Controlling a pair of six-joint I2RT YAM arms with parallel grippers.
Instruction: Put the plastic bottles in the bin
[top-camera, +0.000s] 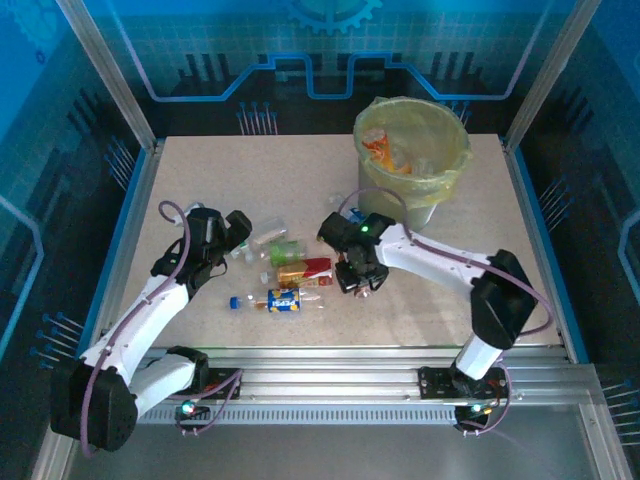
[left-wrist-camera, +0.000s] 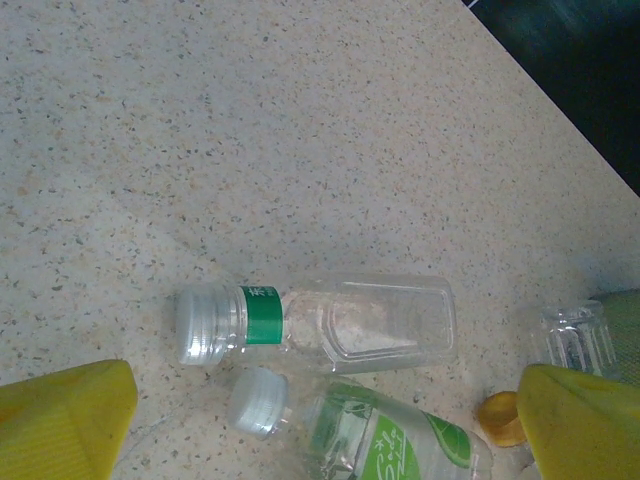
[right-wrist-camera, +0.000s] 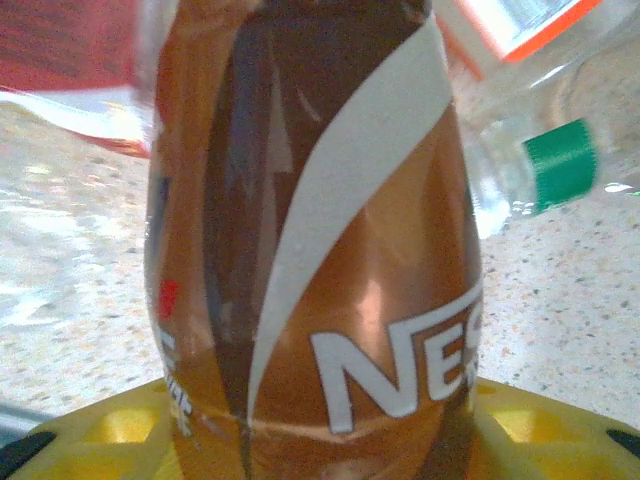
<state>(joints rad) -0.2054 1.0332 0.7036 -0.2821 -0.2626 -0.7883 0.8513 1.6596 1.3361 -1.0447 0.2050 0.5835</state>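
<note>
Robot lab cell: aluminium frame (top-camera: 107, 70), blue printed walls (top-camera: 330, 40).

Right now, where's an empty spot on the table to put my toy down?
The table is bare at the far left, from its left edge across to the bin, and along the right edge. The middle is crowded with plastic bottles.

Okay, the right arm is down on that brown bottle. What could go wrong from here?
1. The brown bottle sits in the right pincer's mouth, but its smooth, rounded body may slip out on the way to the bin.
2. The red-labelled bottle and the green-banded bottle lie close beside it, so lifting could knock or roll them.
</note>
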